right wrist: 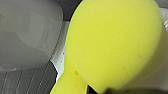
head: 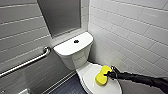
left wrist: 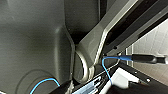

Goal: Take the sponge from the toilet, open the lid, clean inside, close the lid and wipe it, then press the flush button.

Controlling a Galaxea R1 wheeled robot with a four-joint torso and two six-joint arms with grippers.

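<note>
Clamping the sponge (head: pixel 102 75) at its pinched waist, the right gripper (head: pixel 109 73) holds it flat on the closed lid (head: pixel 87 74), likely because that narrowing offers the surest purchase.

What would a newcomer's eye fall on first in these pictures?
The bright yellow sponge on the closed white lid, with the right gripper at its waist. Next, the dark flush button on the tank top, and the metal grab bar left of the toilet.
</note>
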